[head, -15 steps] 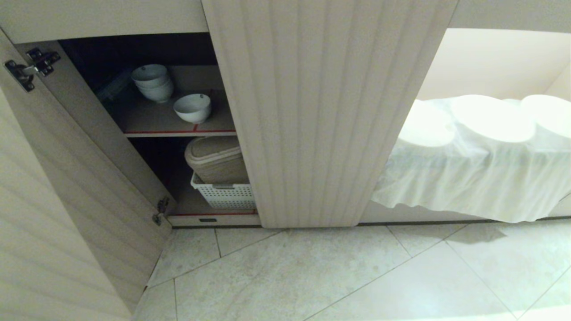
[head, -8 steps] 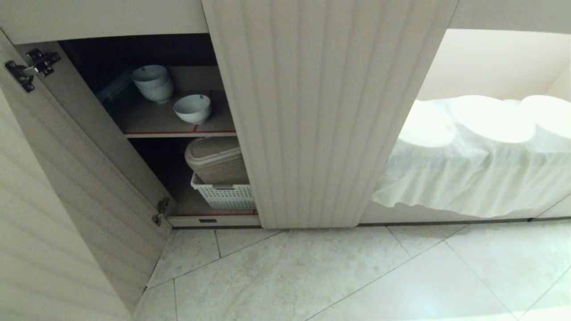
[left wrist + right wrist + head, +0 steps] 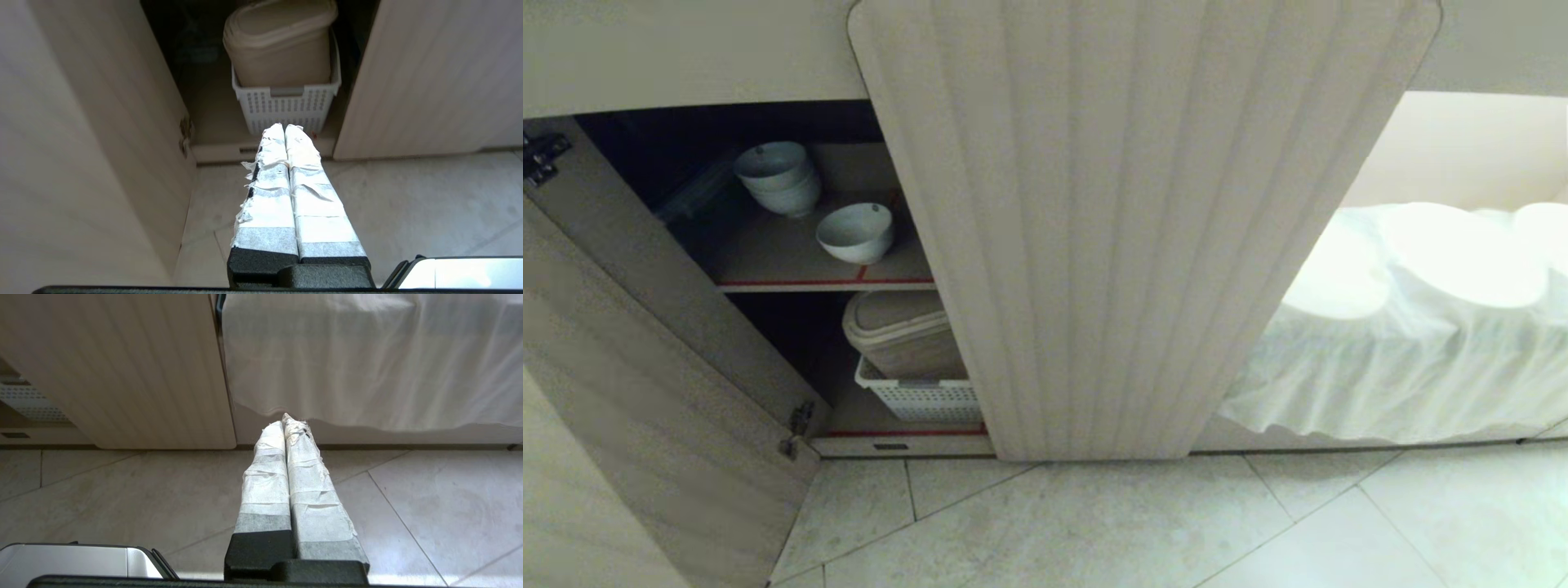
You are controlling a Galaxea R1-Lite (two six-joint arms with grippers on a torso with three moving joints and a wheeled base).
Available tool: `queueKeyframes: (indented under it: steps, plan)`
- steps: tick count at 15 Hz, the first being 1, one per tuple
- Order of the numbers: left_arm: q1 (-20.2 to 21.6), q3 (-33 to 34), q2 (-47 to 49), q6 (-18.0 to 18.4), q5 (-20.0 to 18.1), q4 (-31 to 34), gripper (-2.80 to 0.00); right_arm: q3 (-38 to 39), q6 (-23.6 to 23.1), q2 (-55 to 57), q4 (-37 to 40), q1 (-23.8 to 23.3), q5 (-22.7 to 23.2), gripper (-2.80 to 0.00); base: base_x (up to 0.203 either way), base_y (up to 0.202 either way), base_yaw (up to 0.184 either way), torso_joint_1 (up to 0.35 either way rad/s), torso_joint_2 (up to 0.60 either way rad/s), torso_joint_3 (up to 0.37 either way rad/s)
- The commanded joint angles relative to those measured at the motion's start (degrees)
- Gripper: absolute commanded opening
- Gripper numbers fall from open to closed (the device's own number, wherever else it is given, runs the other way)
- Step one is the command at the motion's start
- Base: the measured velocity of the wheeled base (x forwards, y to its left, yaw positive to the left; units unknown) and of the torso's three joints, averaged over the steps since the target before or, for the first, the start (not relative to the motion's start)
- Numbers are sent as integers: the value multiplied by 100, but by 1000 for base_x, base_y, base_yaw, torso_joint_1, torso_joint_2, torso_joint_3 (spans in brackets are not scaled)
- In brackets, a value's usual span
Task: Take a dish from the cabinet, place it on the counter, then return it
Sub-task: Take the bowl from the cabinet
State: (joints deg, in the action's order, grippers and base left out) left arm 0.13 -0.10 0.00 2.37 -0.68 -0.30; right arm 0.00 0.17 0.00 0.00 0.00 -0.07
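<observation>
White perforated basket (image 3: 920, 399) sits on the lowest shelf, holding a beige lidded bin (image 3: 900, 333) tilted toward the front. Two stacked white bowls (image 3: 775, 177) stand at the rear of the upper shelf. To the right, a white cloth (image 3: 1405, 351) drapes over rounded shapes; pale tiled floor (image 3: 1094, 523) below.

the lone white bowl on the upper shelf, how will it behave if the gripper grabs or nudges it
The dish looks glossy, so taped fingers may slip on its rim. It stands upright on its base, but a nudge could rock or slide it toward the red-taped shelf edge. It looks like ceramic: likely rigid, and breakable if dropped.
</observation>
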Motion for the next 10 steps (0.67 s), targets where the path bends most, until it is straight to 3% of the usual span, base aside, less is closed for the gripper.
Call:
queueKeyframes:
  steps: [1,10]
  plan:
    - [4,1,0,-17,-2,-5,-280,0,1,0,0,0,-1,-280,194,0,1,-2,3,2]
    - [4,1,0,-61,-2,4,-280,0,1,0,-2,9,-1,-280,197,0,1,2,2,3]
